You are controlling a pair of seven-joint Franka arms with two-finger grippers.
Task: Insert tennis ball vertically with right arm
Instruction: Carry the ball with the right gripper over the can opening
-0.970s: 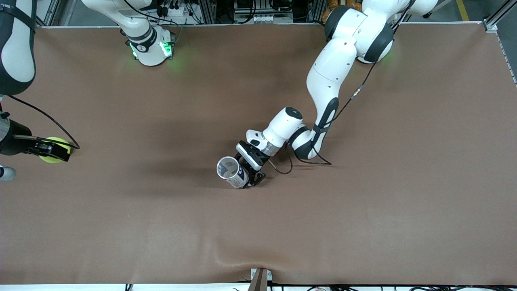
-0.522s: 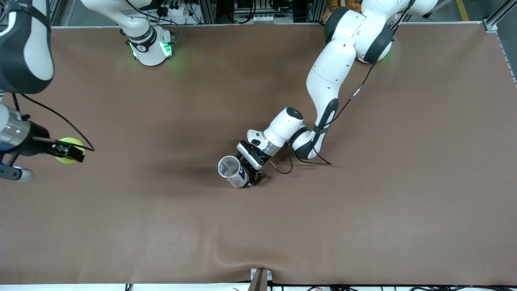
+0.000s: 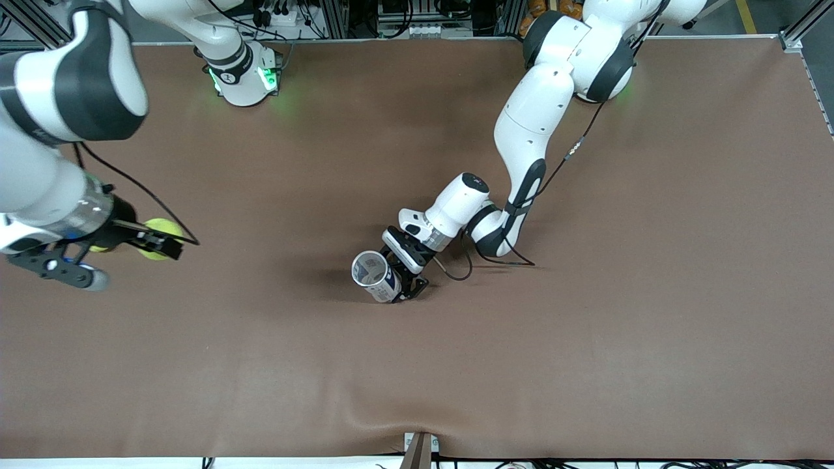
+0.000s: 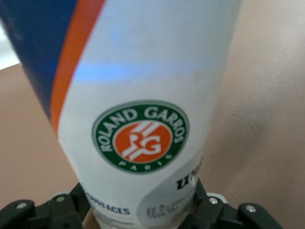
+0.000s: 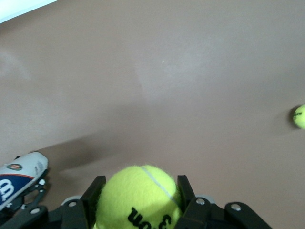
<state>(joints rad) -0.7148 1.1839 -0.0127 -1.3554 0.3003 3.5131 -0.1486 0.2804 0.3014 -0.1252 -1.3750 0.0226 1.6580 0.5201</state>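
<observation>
My right gripper [image 3: 159,240] is shut on a yellow-green tennis ball [image 3: 156,233], up over the right arm's end of the table. In the right wrist view the tennis ball [image 5: 140,200] sits between the two black fingers [image 5: 95,188]. A white, blue and orange ball can [image 3: 374,275] stands near the table's middle with its open mouth showing to the front camera. My left gripper [image 3: 402,283] is shut on its lower part. The can [image 4: 143,109] fills the left wrist view, with the left gripper [image 4: 139,202] clamped round it. The right wrist view shows the can [image 5: 20,179] at its left edge.
A second tennis ball [image 5: 299,116] lies on the brown table cloth [image 3: 586,326] in the right wrist view. The arms' bases [image 3: 244,78] stand along the table's edge farthest from the front camera. A cable [image 3: 456,267] loops by the left wrist.
My right arm has carried the tennis ball toward the table's middle, closer to the can. The left arm and the can have hardly moved.
</observation>
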